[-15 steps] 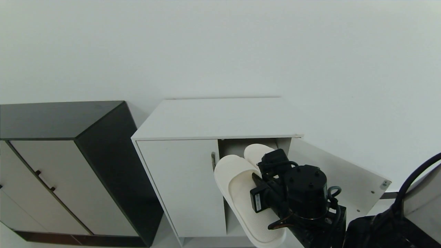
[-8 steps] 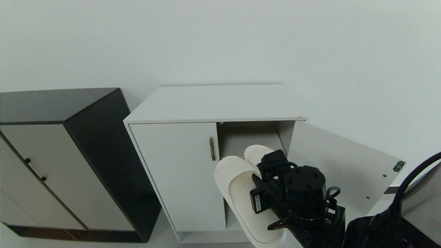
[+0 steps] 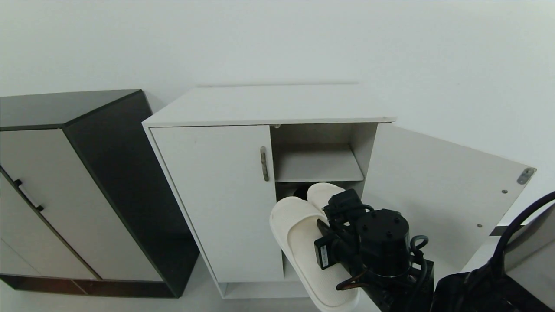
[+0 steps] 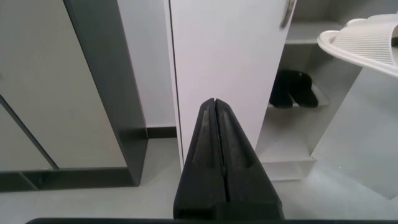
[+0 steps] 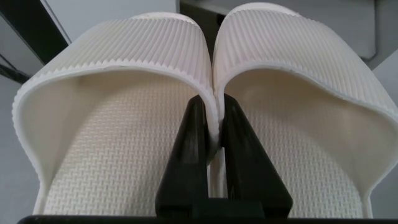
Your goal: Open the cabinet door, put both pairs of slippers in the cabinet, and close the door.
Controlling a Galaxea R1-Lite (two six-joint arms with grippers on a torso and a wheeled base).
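Head view, where are they?
— Those cream ribbed foam slippers (image 3: 299, 242) are hanging before the white cabinet (image 3: 269, 104), at its open compartment.

Left wrist view?
— Empty; the left gripper (image 4: 214, 109) fingers are pressing together.

Right wrist view?
— Now the right gripper (image 5: 212, 124) fingers are pinching both inner edges. Feeding them in level, toes first, seems wise.

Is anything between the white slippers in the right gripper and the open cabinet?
Nothing visible does. The white cabinet door is swung wide, and the cream ribbed slippers in the right gripper face the opening. A pair of black slippers already lies on one shelf inside.
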